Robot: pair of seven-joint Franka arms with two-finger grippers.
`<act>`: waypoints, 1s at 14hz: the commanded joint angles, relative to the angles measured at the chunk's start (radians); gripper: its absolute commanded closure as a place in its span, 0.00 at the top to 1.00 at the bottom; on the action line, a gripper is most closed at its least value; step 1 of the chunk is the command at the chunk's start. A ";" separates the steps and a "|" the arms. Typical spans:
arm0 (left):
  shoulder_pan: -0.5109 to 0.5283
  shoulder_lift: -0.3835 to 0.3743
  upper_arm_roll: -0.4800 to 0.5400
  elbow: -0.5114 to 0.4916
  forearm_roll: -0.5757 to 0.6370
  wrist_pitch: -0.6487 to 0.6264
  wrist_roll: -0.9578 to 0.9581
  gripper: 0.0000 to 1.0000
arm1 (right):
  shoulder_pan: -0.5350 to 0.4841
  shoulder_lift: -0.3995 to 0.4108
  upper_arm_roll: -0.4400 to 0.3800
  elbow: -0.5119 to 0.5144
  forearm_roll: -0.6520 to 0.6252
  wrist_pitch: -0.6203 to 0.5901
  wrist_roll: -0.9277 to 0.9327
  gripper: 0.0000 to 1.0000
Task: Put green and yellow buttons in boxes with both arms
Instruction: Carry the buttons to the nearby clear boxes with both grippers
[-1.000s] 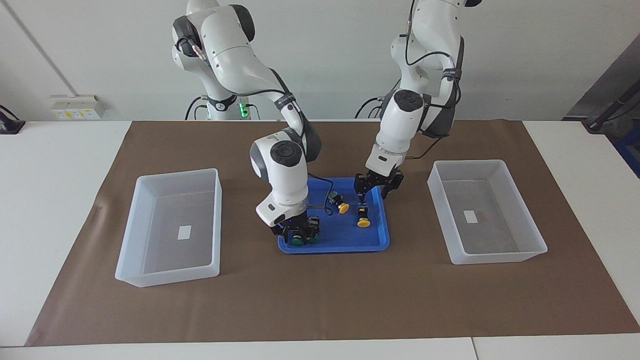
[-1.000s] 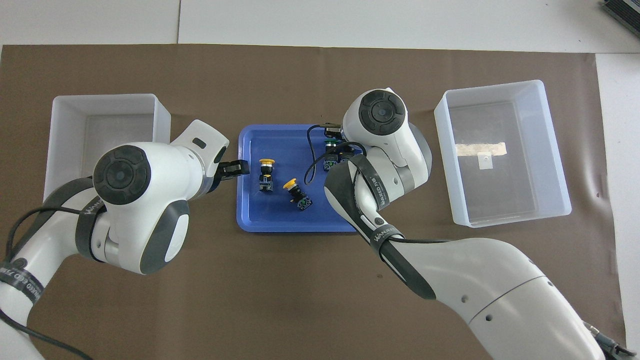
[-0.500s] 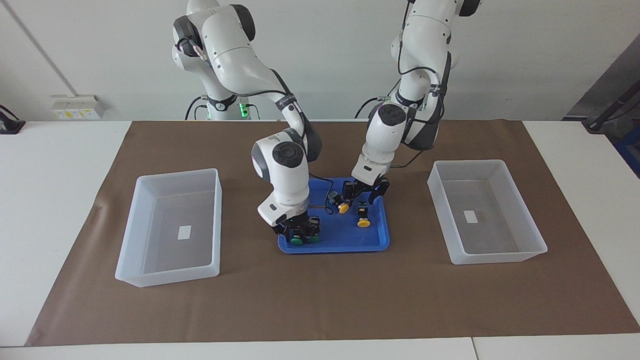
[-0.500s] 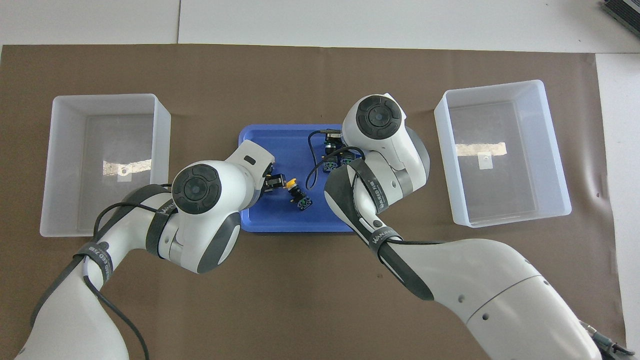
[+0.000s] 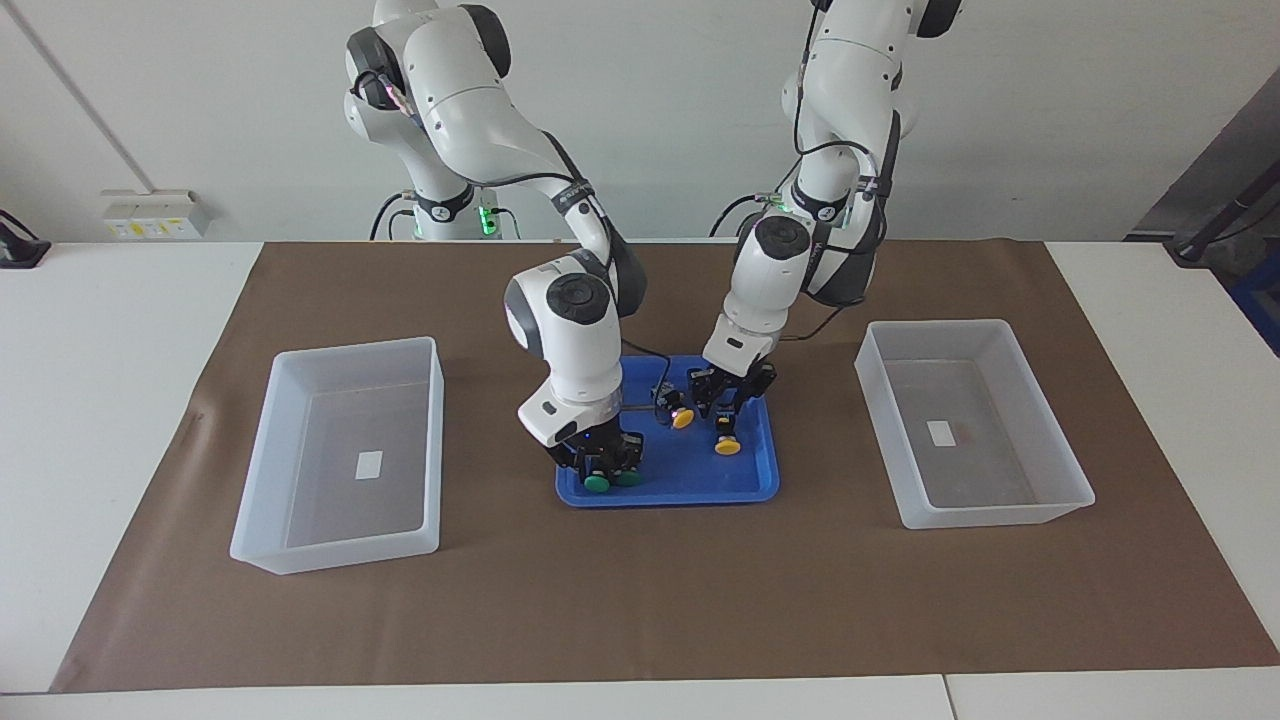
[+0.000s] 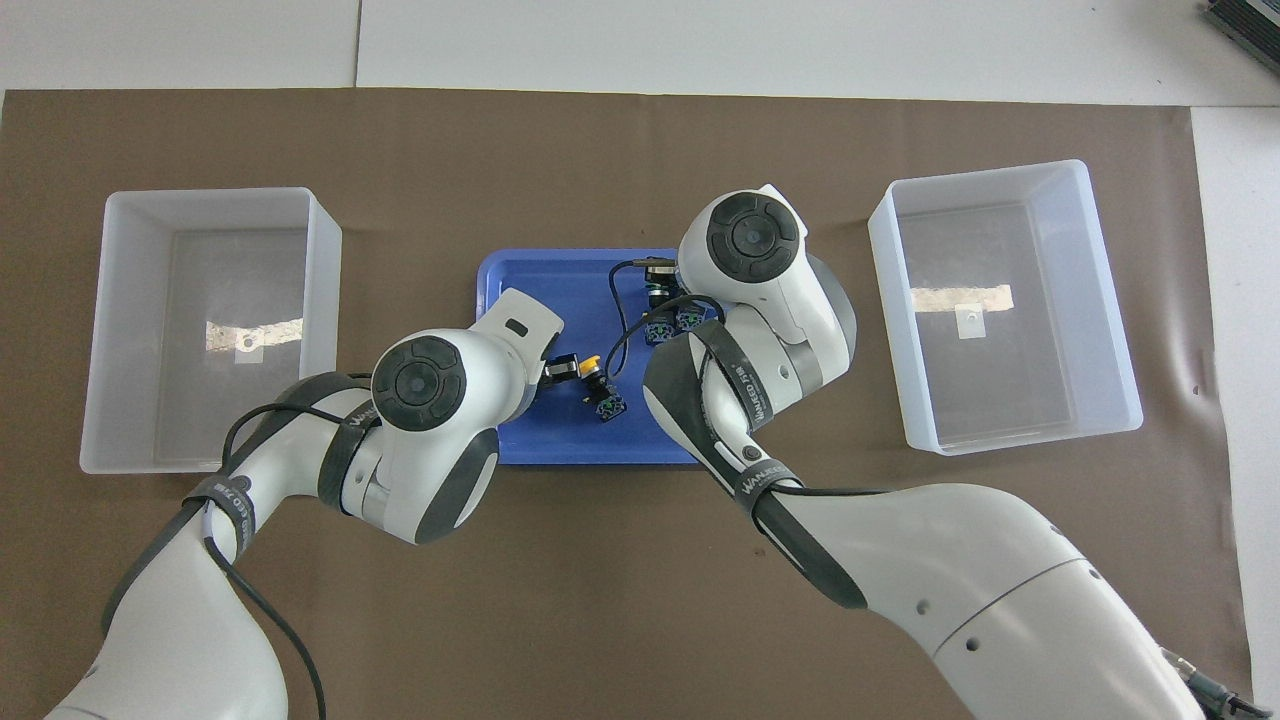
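Two green buttons (image 5: 597, 483) lie side by side in the blue tray (image 5: 690, 482), at its corner toward the right arm's end and farthest from the robots. My right gripper (image 5: 600, 468) is down on them, shut on the green button whose cap sticks out below it. Two yellow buttons lie mid-tray: one (image 5: 683, 418) free, also seen from overhead (image 6: 590, 365), the other (image 5: 727, 446) with its body under my left gripper (image 5: 727, 408), which sits low on it. The left wrist hides that button from overhead.
One translucent box (image 5: 355, 348) stands on the brown mat toward the right arm's end, the other box (image 5: 940, 325) toward the left arm's end, each a short way from the tray. Both hold only a white label. Only the right forearm reaches over the tray (image 6: 540, 290).
My left arm swung in from the tray's edge and came down onto the yellow buttons. My right gripper closed on the green button, staying almost where it was.
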 commanded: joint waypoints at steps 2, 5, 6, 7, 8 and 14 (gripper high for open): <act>-0.006 0.005 0.010 0.003 -0.002 0.016 0.001 0.45 | -0.052 -0.113 0.005 -0.021 -0.006 -0.067 0.010 0.00; -0.006 0.003 0.012 0.004 -0.002 0.008 0.001 0.00 | -0.113 -0.161 0.005 -0.021 -0.004 -0.135 -0.075 0.00; -0.005 0.003 0.012 0.011 -0.002 0.002 0.001 0.00 | -0.139 -0.172 0.005 -0.023 -0.004 -0.152 -0.105 0.00; -0.005 0.003 0.012 0.018 -0.002 -0.007 0.001 0.00 | -0.169 -0.183 0.005 -0.021 -0.004 -0.170 -0.140 0.00; -0.005 -0.003 0.012 0.033 -0.002 -0.037 0.001 0.00 | -0.195 -0.187 0.005 -0.020 -0.004 -0.186 -0.186 0.00; 0.050 -0.104 0.018 0.141 -0.008 -0.267 0.006 0.00 | -0.382 -0.189 0.005 0.005 0.014 -0.213 -0.554 0.00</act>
